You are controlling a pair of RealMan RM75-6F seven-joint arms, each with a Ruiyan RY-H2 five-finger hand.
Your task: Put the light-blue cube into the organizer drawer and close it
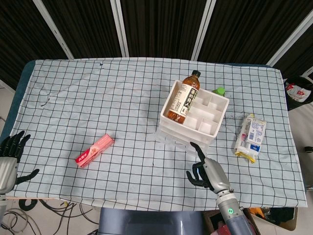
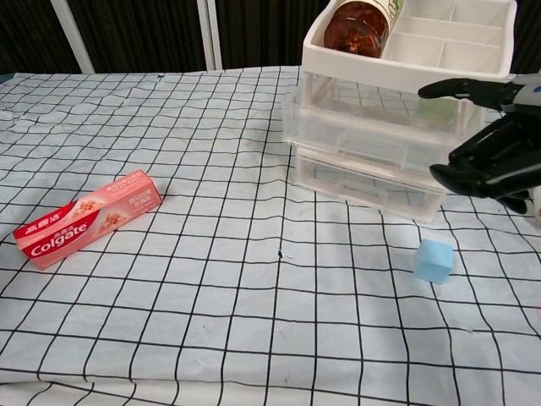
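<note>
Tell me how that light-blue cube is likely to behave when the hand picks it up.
The light-blue cube sits flat on the checked cloth, so it probably won't roll. It looks small beside the right hand, likely light, and could skid or tip if nudged. Its faces look smooth, so a loose pinch might slip.

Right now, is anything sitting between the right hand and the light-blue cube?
Nothing visible. The light-blue cube lies alone on the checked cloth, below the right hand, which hovers in front of the organizer drawers. Only open cloth separates them.
</note>
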